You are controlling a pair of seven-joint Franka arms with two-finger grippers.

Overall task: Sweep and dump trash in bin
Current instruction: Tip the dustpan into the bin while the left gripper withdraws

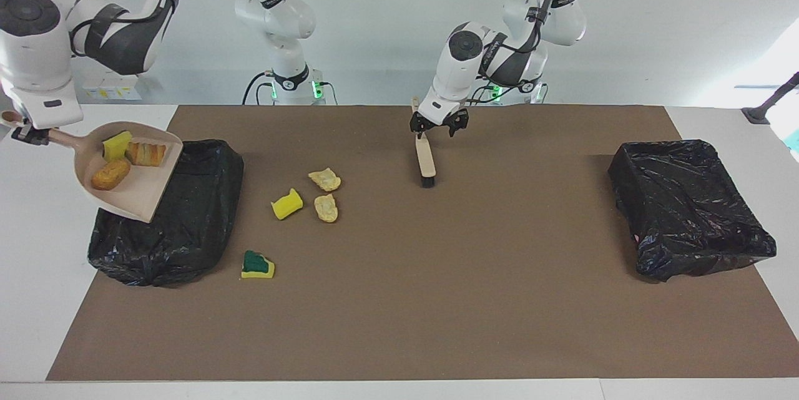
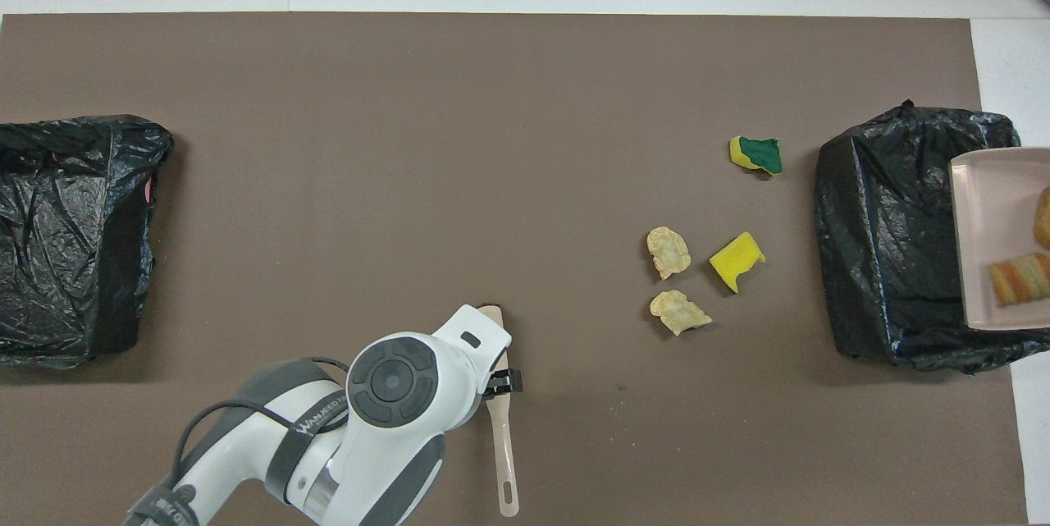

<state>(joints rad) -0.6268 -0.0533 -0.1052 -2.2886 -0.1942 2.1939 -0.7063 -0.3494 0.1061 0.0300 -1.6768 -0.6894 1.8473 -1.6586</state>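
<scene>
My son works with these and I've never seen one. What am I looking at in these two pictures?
Two robot arms stand at a table. One picture faces them from across it; the other looks down from above their end. The right hand grips a beige dustpan by its handle, tilted over a black-bagged bin, with three bits of trash in it. The left hand, open, hovers over a brush lying on the brown mat. Four more bits lie on the mat: two pale lumps, a yellow sponge chunk, a green-and-yellow sponge. A second bagged bin sits at the left arm's end.
</scene>
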